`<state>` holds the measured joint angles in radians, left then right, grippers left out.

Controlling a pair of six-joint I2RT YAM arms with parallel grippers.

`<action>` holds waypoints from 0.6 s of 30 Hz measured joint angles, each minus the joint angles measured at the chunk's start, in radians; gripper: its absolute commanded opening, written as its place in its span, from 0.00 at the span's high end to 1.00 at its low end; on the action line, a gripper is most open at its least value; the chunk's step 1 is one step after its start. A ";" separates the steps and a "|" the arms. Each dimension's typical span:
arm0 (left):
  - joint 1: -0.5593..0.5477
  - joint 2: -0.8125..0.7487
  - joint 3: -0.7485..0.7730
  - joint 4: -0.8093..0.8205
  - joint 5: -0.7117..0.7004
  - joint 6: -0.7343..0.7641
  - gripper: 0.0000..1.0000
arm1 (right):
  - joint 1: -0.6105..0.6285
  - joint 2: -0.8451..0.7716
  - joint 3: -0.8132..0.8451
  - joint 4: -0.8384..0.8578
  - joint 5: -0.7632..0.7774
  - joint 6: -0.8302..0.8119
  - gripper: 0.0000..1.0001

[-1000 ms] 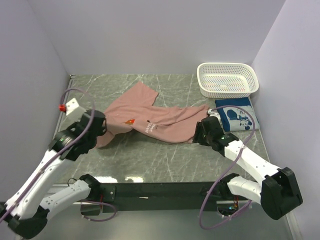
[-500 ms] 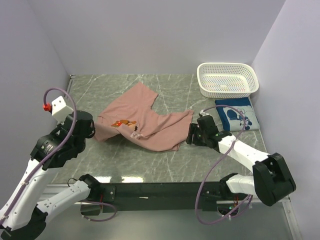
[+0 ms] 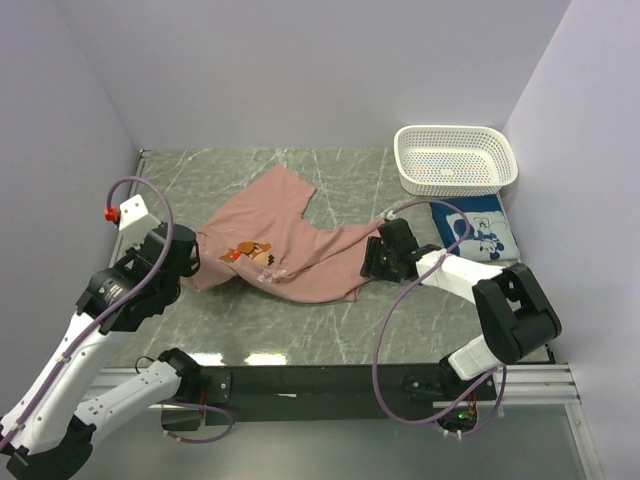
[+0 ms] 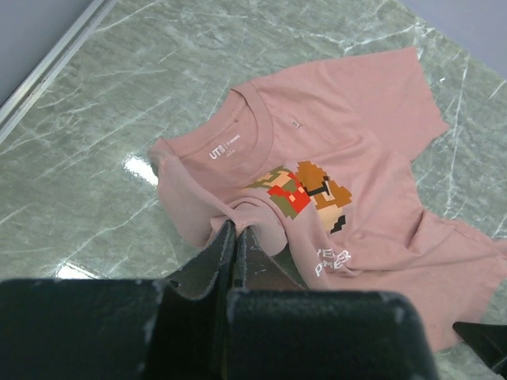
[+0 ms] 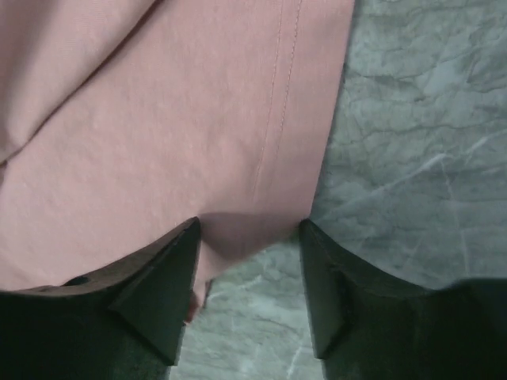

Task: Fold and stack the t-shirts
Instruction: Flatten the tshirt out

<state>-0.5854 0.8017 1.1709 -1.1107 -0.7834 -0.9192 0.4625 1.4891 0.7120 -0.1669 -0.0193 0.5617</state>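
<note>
The dusty-pink t-shirt point(image 3: 290, 245) lies rumpled and face up in the middle of the table, its pixel face print showing point(image 4: 305, 186). My left gripper point(image 3: 195, 264) is shut on a fold of its shoulder cloth below the collar point(image 4: 236, 229). My right gripper point(image 3: 372, 262) is open at the shirt's right hem. Its fingers straddle the hem corner point(image 5: 249, 229), with pink cloth point(image 5: 158, 119) lying between and ahead of the tips. The blue t-shirt point(image 3: 475, 232) lies folded at the right, behind the right arm.
A white perforated basket point(image 3: 455, 160) stands at the back right, just beyond the blue t-shirt. Purple walls close in the left, back and right. The marble table top point(image 3: 300, 320) shows bare in front of the pink shirt.
The pink t-shirt has been drawn to the left and bunched up; its right end no longer reaches the blue t-shirt. My right gripper followed the hem leftward. My left gripper stayed shut on the shoulder.
</note>
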 measured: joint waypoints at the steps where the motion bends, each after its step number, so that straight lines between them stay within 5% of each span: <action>1: 0.000 0.000 -0.009 0.005 0.000 0.002 0.99 | 0.000 0.009 0.006 0.004 0.000 0.003 0.45; 2: 0.000 0.000 -0.018 0.008 0.000 0.002 0.99 | 0.000 0.021 0.010 0.011 0.000 0.007 0.50; 6: 0.007 0.003 -0.064 0.022 0.000 0.015 0.99 | 0.000 0.050 0.032 0.008 0.002 0.010 0.99; 12: 0.056 0.021 -0.125 0.090 0.004 0.068 0.99 | -0.023 0.038 0.188 -0.148 0.039 0.010 1.00; 16: 0.158 0.040 -0.172 0.160 0.047 0.132 0.99 | -0.096 0.061 0.494 -0.283 0.057 -0.016 1.00; 18: 0.217 0.049 -0.194 0.197 0.084 0.168 0.99 | -0.129 0.111 0.666 -0.299 0.072 -0.025 0.84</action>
<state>-0.3679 0.8505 0.9771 -0.9138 -0.6991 -0.7509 0.3332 1.6001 1.3777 -0.4664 0.0525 0.5369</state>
